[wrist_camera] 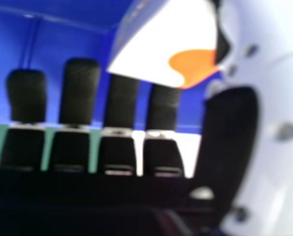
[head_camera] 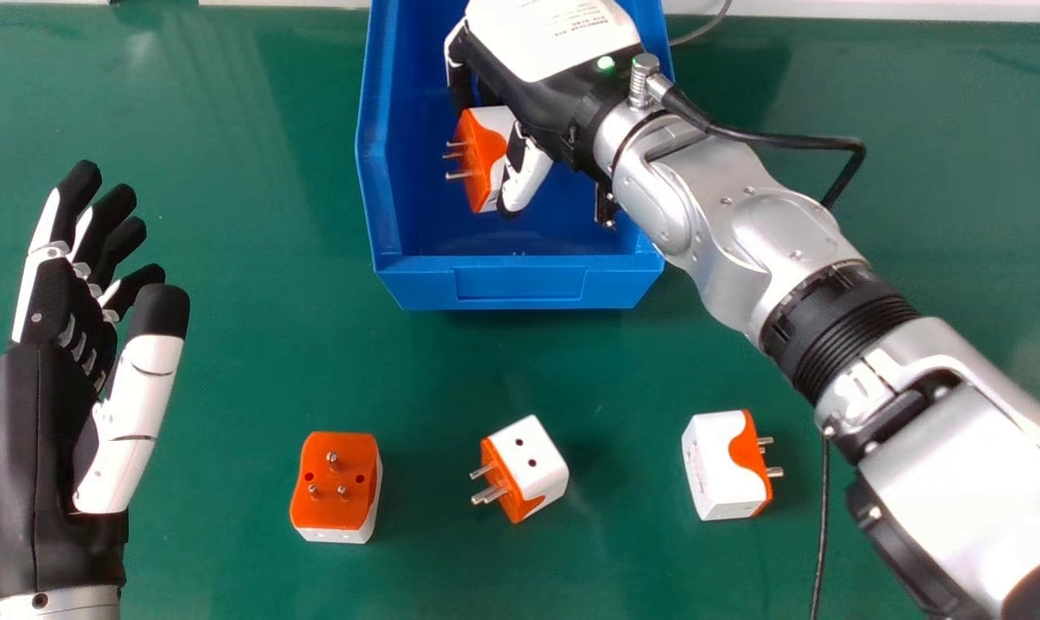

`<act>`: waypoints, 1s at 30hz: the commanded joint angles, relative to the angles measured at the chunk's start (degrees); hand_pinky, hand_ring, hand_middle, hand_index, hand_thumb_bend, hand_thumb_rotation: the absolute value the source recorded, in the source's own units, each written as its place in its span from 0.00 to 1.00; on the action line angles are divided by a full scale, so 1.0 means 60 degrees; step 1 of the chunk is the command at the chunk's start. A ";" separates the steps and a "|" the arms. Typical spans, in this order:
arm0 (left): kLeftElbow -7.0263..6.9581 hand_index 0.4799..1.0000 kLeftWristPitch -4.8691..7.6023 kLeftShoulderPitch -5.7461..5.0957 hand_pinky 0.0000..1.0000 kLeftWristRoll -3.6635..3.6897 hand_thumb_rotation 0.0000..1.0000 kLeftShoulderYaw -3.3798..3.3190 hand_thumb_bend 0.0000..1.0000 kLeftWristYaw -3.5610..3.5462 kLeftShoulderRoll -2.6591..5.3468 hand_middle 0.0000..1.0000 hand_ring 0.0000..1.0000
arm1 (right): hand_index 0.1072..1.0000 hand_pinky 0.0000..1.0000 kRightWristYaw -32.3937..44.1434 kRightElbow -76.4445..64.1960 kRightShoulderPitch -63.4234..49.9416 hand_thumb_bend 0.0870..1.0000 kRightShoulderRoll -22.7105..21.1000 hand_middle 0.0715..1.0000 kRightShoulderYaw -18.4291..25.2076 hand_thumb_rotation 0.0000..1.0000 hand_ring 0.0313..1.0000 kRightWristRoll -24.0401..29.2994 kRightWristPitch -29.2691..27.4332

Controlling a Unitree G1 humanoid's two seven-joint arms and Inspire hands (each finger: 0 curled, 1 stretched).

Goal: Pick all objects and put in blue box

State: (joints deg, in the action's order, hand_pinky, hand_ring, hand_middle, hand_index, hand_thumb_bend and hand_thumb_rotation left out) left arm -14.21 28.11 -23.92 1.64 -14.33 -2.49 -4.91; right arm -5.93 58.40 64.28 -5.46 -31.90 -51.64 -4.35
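Probably a robotics lab: plain green tabletop (head_camera: 253,362), silver robotic arm (head_camera: 748,232) with black cable (head_camera: 778,139).

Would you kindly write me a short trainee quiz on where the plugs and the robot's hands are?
1. True or false: the right robot hand is at the blue box, beside an orange-and-white plug.
2. Fill in: on the green table, outside the box, lie ____ plugs.
3. In the head view, the pins of the leftmost plug point: (A) upward, (B) toward the view's left, (C) toward the view's right.
Key: 1 true; 2 three; 3 A.
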 commanded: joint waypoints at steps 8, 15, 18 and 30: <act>-0.0239 0.87 0.0201 -0.0189 0.81 -0.0185 0.78 0.0079 0.66 0.0136 0.0127 0.91 0.88 | 0.44 0.32 -0.0406 0.0290 0.0804 0.44 0.0266 0.52 0.0046 0.00 0.42 0.0446 0.0127; -0.0218 0.85 0.0247 -0.0234 0.80 -0.0154 0.77 0.0101 0.65 0.0097 0.0215 0.90 0.88 | 0.44 0.32 -0.0485 0.0324 0.0787 0.44 0.0283 0.52 0.0037 0.00 0.42 0.0536 0.0034; -0.0209 0.85 0.0273 -0.0245 0.80 -0.0177 0.77 0.0088 0.65 0.0101 0.0217 0.90 0.88 | 0.44 0.32 -0.0514 0.0317 0.0741 0.44 0.0276 0.52 0.0075 0.00 0.42 0.0614 -0.0003; -0.0293 0.84 0.0250 -0.0350 0.80 -0.0108 0.76 0.0062 0.65 0.0108 0.0239 0.90 0.87 | 0.46 0.31 0.0312 0.0282 0.0748 0.44 0.0377 0.51 0.0040 0.00 0.42 0.0851 0.0784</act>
State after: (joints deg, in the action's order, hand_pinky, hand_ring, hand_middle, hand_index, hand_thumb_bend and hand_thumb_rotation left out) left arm -14.36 28.34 -25.64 1.03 -13.79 -2.24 -3.59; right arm -3.29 61.06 66.51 -3.23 -31.84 -47.42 0.47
